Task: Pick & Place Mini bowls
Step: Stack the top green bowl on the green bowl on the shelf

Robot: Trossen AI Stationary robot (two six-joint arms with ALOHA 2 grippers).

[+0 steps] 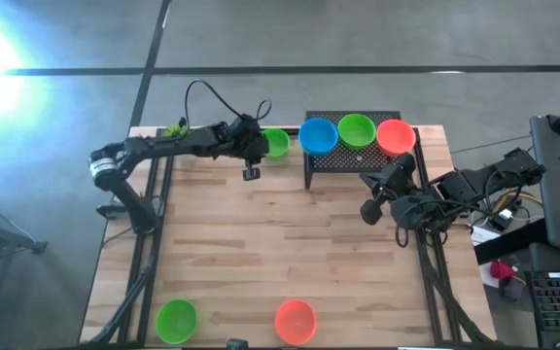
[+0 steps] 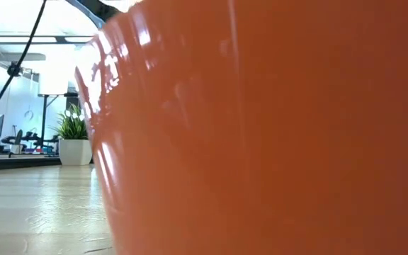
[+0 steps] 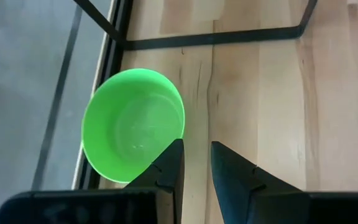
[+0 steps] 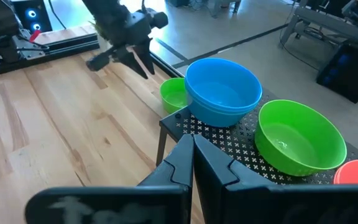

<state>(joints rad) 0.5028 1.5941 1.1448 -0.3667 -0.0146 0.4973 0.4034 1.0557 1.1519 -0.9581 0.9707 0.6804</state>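
A small green bowl (image 1: 275, 143) (image 3: 132, 124) (image 4: 174, 93) stands on the table near the far edge, left of a black mesh rack (image 1: 353, 160) (image 4: 229, 146). On the rack's top stand a blue bowl (image 1: 318, 136) (image 4: 222, 90), a green bowl (image 1: 356, 128) (image 4: 300, 137) and an orange-red bowl (image 1: 395, 136) (image 4: 356, 173). The blue one seems to sit in a second blue bowl. My left gripper (image 1: 253, 157) (image 3: 196, 144) (image 4: 138, 62) hovers beside the lone green bowl, narrowly open. My right gripper (image 1: 375, 190) (image 4: 193, 146) is shut, in front of the rack.
Another green bowl (image 1: 176, 319) and an orange-red bowl (image 1: 296, 321) stand at the table's near edge; the orange-red one (image 2: 261, 127) fills the low view. A potted plant (image 2: 73, 138) stands at the table's far left corner. Bare wood (image 1: 290, 243) lies between rack and near bowls.
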